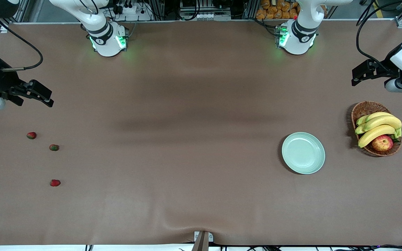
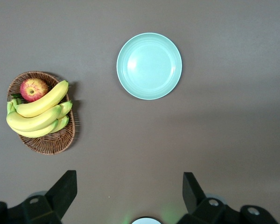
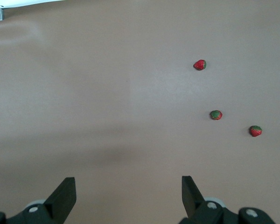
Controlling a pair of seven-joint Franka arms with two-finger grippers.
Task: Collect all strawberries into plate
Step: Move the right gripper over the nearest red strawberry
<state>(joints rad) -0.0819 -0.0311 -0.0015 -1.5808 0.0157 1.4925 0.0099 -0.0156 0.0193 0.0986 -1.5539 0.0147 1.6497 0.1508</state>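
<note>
Three strawberries lie on the brown table toward the right arm's end: one (image 1: pixel 31 135), one (image 1: pixel 54 147), and one nearest the front camera (image 1: pixel 55 182). They also show in the right wrist view (image 3: pixel 255 131) (image 3: pixel 216 115) (image 3: pixel 199 65). The pale mint-green plate (image 1: pixel 303 152) sits empty toward the left arm's end and shows in the left wrist view (image 2: pixel 149 66). My right gripper (image 1: pixel 45 96) (image 3: pixel 128 186) is open and empty, up in the air by the table's end, apart from the strawberries. My left gripper (image 1: pixel 356 75) (image 2: pixel 129 184) is open and empty, above the table beside the basket.
A brown wicker basket (image 1: pixel 365 108) (image 2: pixel 46 142) with bananas (image 1: pixel 379 127) and a red-yellow apple (image 1: pixel 382 143) stands beside the plate at the left arm's end. The two arm bases (image 1: pixel 107 40) (image 1: pixel 297 36) stand at the table's back edge.
</note>
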